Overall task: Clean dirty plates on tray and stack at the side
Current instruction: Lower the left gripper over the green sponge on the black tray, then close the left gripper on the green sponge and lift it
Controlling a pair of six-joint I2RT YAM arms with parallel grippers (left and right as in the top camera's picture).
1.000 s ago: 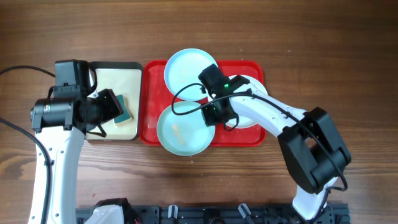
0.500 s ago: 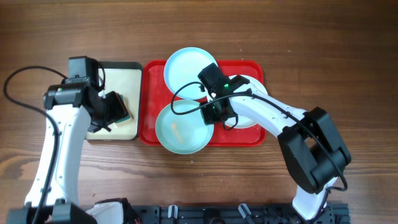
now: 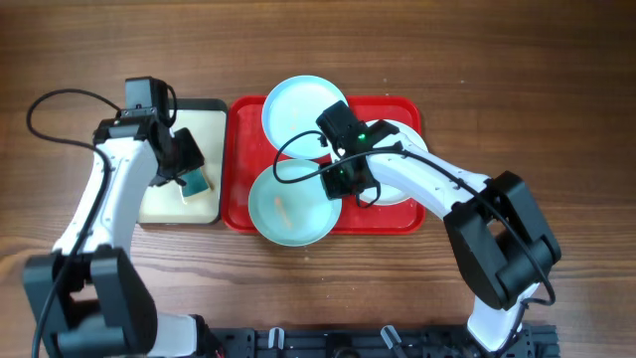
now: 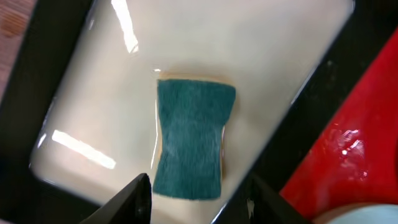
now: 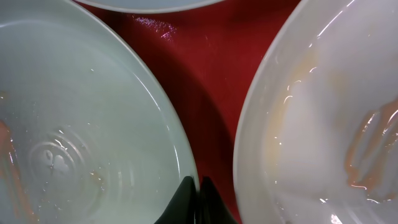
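Note:
On the red tray lie three plates. One light-blue plate overhangs the back rim and a second light-blue plate overhangs the front rim. The white plate, smeared orange, sits at the right, mostly under my right arm. My right gripper is shut on the front light-blue plate's rim, beside the white plate. My left gripper is open over a teal sponge. The sponge's near end lies below the fingers.
The sponge lies in a small black-rimmed tray with a wet cream inside, close against the left side of the red tray. Bare wooden table surrounds both trays. A black rail runs along the front table edge.
My left arm has swung in over the small tray, bringing its gripper down to above the sponge with the jaws narrower. The right arm and the plates have not moved.

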